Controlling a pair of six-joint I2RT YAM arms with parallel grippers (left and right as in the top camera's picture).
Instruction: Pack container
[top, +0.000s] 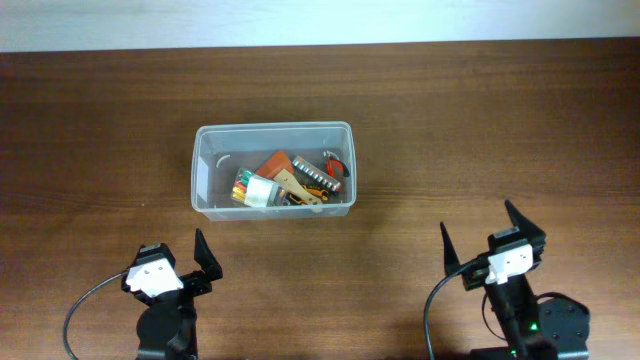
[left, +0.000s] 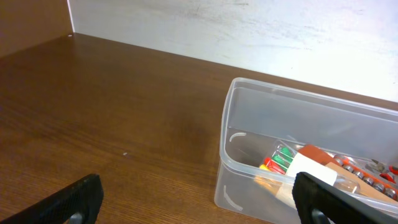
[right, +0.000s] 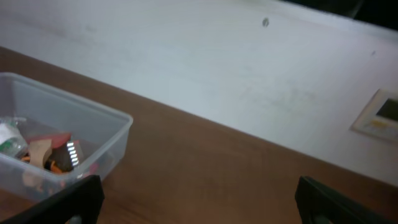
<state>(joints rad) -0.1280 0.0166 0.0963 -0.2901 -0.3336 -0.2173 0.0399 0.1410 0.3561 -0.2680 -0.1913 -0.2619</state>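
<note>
The clear, thick-rimmed rectangular container (top: 213, 170) stands upright, its right half cluttered.

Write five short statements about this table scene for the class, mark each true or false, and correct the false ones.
1. The container stands on the table with several items inside. True.
2. The left gripper is shut on a marker. False: it is open, holds nothing and is clear of the container.
3. The right gripper is open and holds nothing. True.
4. A lid covers the container. False: its top is open and no lid is in view.
5. The small box of markers lies on the table beside the container. False: it lies inside the container, among the other items.
</note>
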